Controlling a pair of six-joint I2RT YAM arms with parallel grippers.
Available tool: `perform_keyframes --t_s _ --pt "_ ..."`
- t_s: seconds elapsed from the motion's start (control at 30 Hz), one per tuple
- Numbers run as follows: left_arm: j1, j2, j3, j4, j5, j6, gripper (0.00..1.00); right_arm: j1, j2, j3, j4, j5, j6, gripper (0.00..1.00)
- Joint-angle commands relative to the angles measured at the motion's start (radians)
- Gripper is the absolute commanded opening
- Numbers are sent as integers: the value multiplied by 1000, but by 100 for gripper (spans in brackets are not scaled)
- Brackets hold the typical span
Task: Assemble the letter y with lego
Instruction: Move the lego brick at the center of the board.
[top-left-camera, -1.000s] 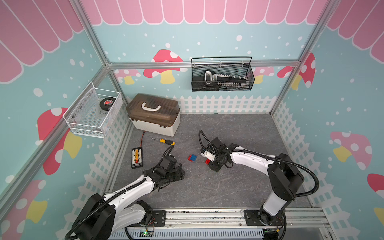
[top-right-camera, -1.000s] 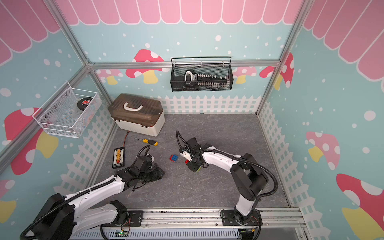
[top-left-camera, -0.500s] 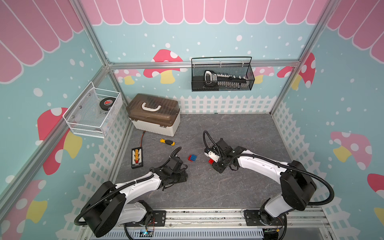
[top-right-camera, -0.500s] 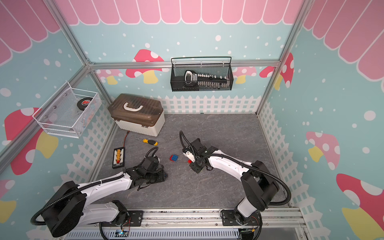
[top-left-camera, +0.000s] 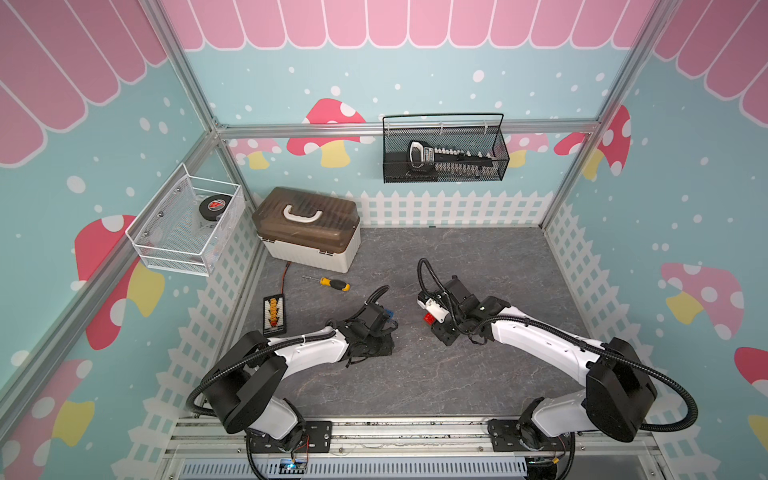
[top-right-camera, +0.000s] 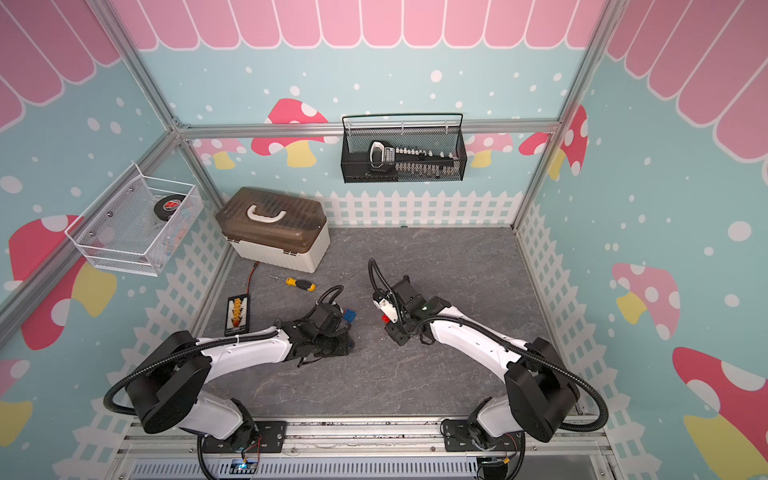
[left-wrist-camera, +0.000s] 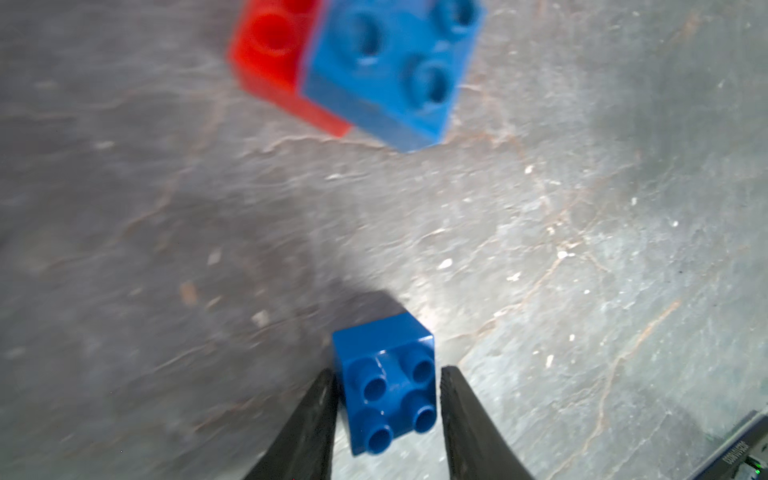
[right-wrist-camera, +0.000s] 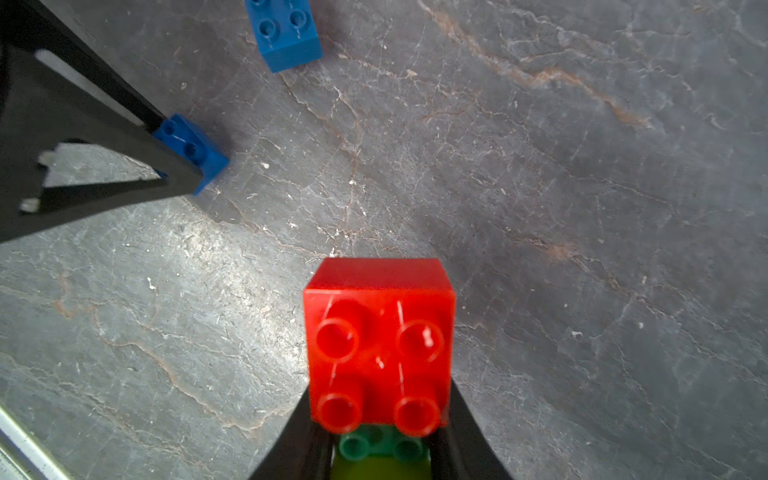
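My left gripper (left-wrist-camera: 386, 401) is low on the grey mat, shut on a small blue lego brick (left-wrist-camera: 384, 384) whose studs face the camera; the same brick (right-wrist-camera: 193, 149) shows at that fingertip in the right wrist view. Just ahead lies a blue brick joined to a red one (left-wrist-camera: 386, 70), partly hidden behind the left wrist in a top view (top-right-camera: 349, 316). My right gripper (right-wrist-camera: 380, 395) is shut on the joined cluster of the letter y: a red brick (right-wrist-camera: 378, 332) in front, dark green and lime behind. In both top views the red brick (top-left-camera: 428, 319) hangs near the mat's middle.
A brown-lidded toolbox (top-left-camera: 307, 228) stands at the back left, with a yellow-handled screwdriver (top-left-camera: 332, 284) and a black strip of yellow-orange connectors (top-left-camera: 274, 313) in front of it. A black wire basket (top-left-camera: 444, 153) hangs on the back wall, a white mesh one (top-left-camera: 183, 228) on the left wall.
My left gripper has moved right towards the bricks and closed round the small blue brick. My right gripper has shifted slightly right, still holding the cluster.
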Motion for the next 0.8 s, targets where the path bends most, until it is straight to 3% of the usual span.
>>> perform_keyframes --t_s 0.0,0.2,0.33,0.53,0.77 --pt "-25 58 64 30 18 10 42 -13 -20 1 -26 21 10 31" --pt "-65 158 168 28 41 29 41 -24 -35 -7 -32 29 12 31" --pt "-69 155 179 25 34 35 45 -31 -37 -7 -33 30 13 31" --pt "-69 51 152 -20 0 44 60 -34 -27 13 -37 0 -8 30" --pt "-27 -195 -2 -87 -64 28 60 -25 24 62 -50 -139 -123 30"
